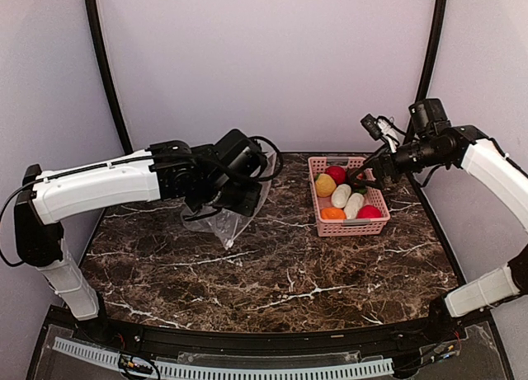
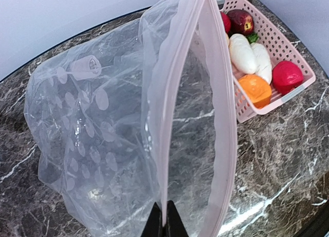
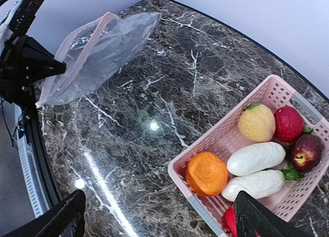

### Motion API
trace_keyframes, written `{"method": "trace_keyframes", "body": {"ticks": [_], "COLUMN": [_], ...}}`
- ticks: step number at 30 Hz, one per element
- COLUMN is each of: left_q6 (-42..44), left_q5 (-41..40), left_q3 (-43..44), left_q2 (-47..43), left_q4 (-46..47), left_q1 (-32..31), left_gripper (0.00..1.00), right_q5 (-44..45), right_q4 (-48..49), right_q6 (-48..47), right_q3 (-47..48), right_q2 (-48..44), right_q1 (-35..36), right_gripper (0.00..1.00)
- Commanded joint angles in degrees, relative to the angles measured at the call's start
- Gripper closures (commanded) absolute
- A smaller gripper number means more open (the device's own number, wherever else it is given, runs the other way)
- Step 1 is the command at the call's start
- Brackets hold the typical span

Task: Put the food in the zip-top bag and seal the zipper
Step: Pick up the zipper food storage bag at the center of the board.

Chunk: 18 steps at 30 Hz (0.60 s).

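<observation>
The left pincer [image 2: 164, 224] clamped the zipper [image 2: 177, 93] of the bag [image 2: 92, 119], mouth gaping, left on the desk [image 1: 272, 273], while the right pincer [image 3: 159, 196] hung spread apart above the food [image 3: 255, 158] in the basket [image 3: 226, 129], far right

Left gripper [image 2: 165, 222] sits at the btm edge of the view, dark fingertips pinched together on the pinkish zipper [image 2: 160, 144]. Above the grip its two strips part into a long narrow loop, so the zip-top bag [image 2: 87, 119] stands open, its crinkly clear body w/ pale printed ovals billowing to the view's left over the dark marble table [image 2: 288, 160]. Upper right, beyond the bag, the pink basket [image 2: 280, 39] holds food: a maroon fruit [image 2: 241, 21] at the far end, two white oblong pcs [image 2: 241, 53] side by side, then an orange one [image 2: 255, 89] and a red one [image 2: 287, 76] nearest.
</observation>
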Motion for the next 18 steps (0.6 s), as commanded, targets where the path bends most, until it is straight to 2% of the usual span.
{"method": "trace_keyframes", "body": {"ticks": [1,4,10,13,18], "left_q6": [-0.01,-1.34,-0.29,-1.44,-4.77], "left_q5": [2.14,1.31,-1.16,-1.61,-2.39], "left_q3": [-3.26,-5.70,-8.25,-6.69,-5.65], "left_q2": [-1.18,-1.96,0.54,2.89,4.83], "left_q4": [11.87,18.81,31.39,34.38,36.44], "left_q1": [-0.09,-0.09,-0.09,-0.09,-0.09], "left_gripper": [0.99,0.99,0.99,0.99,0.99], "right_q5": [-11.15,-15.01,-13.73,-12.30,-12.66], "right_q4": [-1.69,-1.57,0.76,5.80,6.69], "right_q6": [-0.32,0.12,4.31,10.07,15.15], "right_q3": [2.16,6.82,13.66,15.65,21.94], "right_q2": [3.13,7.26,16.46,20.22,27.70], "right_q1": [-0.27,-0.08,3.65,5.94,9.37], "right_gripper": [0.01,0.04,0.10,0.16,0.19]}}
